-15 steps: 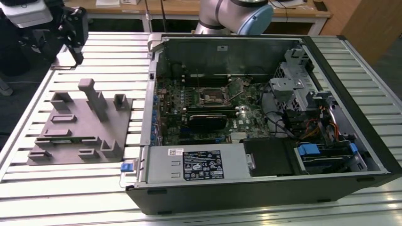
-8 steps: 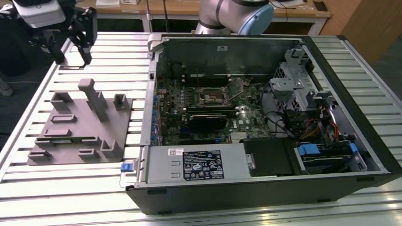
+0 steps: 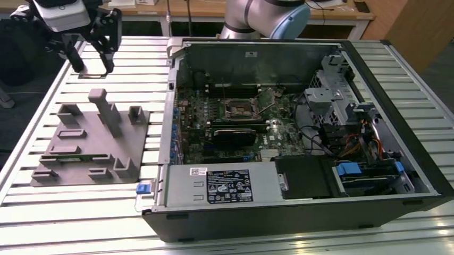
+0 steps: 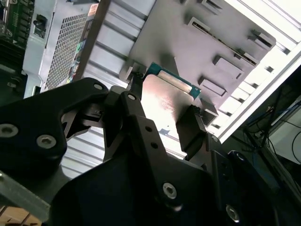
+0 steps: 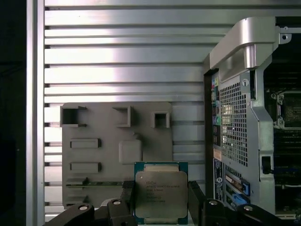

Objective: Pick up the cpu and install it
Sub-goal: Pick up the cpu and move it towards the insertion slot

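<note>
At the exterior view's left the tool [image 3: 91,68] hangs over the slatted desk [image 3: 142,58], clenched on the cpu [image 5: 161,193] by two opposite edges, near the grey fixture [image 3: 92,141]. Rightward lies the open computer case [image 3: 284,226], its motherboard's socket frame [image 3: 237,109] facing up.

A slatted metal surface [image 3: 404,69] is brightly lit, with glare on its slats; a wooden bench [image 3: 199,8] is set behind it; a wooden panel [image 3: 418,26] is seen at the exterior view's right; dark floor [image 3: 16,133] at its left.
</note>
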